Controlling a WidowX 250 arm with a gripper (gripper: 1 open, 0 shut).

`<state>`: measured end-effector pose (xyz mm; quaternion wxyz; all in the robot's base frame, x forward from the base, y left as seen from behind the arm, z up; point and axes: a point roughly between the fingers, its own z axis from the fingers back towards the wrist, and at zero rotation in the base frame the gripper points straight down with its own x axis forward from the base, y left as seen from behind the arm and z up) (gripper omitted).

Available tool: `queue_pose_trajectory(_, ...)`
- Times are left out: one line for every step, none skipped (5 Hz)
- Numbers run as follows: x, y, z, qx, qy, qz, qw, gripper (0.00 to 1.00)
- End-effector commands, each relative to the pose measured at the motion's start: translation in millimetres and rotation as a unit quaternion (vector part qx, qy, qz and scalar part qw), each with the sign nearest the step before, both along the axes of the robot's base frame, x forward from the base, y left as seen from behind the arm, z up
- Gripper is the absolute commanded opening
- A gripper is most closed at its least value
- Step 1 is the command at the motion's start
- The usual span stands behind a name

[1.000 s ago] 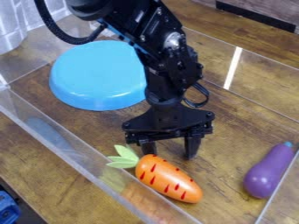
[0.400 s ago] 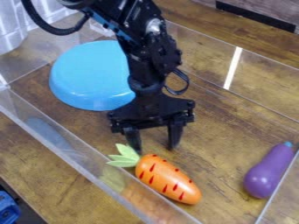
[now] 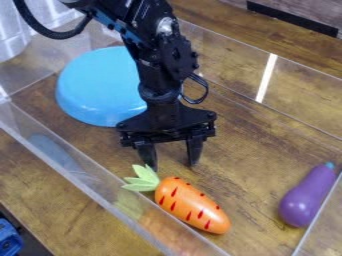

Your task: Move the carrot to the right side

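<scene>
The carrot [image 3: 187, 202] lies on the wooden table near the front clear wall, orange with dark-red stripes, its yellow-green leafy tip [image 3: 140, 180] pointing left. My gripper [image 3: 167, 155] hangs just above and behind the leafy end, fingers pointing down and spread open with nothing between them. It is apart from the carrot. The black arm rises from it toward the top left.
A blue plate [image 3: 107, 87] lies upside down at the back left, partly behind the arm. A purple toy eggplant [image 3: 307, 195] rests at the right edge. Clear plastic walls [image 3: 80, 170] fence the wooden surface [image 3: 254, 130] in front and on the left.
The gripper has moved left and slightly back, from over the carrot's middle to above its leafy end. Carrot, eggplant and plate have stayed put.
</scene>
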<state>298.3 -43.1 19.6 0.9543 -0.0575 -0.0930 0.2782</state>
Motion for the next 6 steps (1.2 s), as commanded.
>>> queue_pose_trajectory(-6.1, -8.4, -2.7, 0.002, -0.003, -0.034, 0.9994, 0.0)
queue_pose_trajectory(-8.9, -11.2, -3.4, 0.002, -0.006, -0.052, 0.9986, 0.0)
queue_pose_trajectory(-12.3, -8.5, -1.7, 0.002, -0.008, -0.063, 0.998, 0.0)
queue_pose_trajectory(-15.6, -6.0, -1.1, 0.002, -0.01, -0.074, 0.9972, 0.0)
queue_pose_trajectory(-17.0, -1.3, -1.4, 0.004, -0.012, -0.055, 0.9984, 0.0)
queue_pose_trajectory(-18.0, 3.5, -1.6, 0.005, -0.014, -0.034, 0.9993, 0.0)
